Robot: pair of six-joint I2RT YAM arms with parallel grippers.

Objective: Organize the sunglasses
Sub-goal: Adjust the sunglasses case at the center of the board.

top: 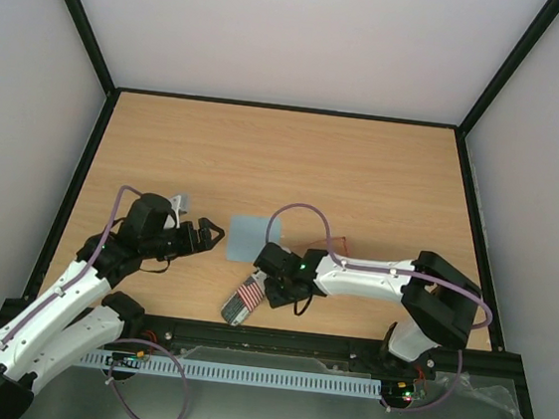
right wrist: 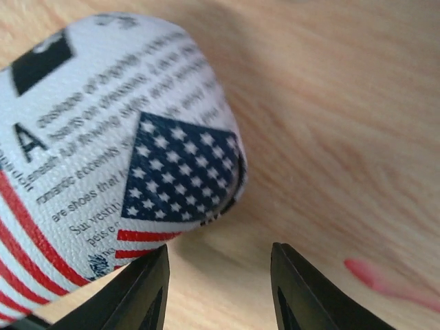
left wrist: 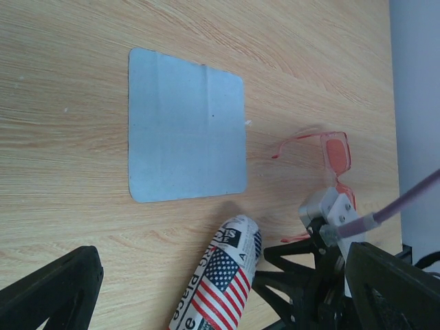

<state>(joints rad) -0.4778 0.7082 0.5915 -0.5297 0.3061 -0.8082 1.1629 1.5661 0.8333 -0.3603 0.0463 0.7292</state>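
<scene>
The sunglasses (left wrist: 336, 152) are seen just to the right of the right claw (right wrist: 220, 289), well apart from the left claw (top: 214, 235); both claws are open and empty.

Left arm (top: 55, 301) and right arm (top: 372, 276) bend inward — left fingers (left wrist: 55, 292) spread wide, right fingers (right wrist: 146, 295) narrower but parted.
</scene>
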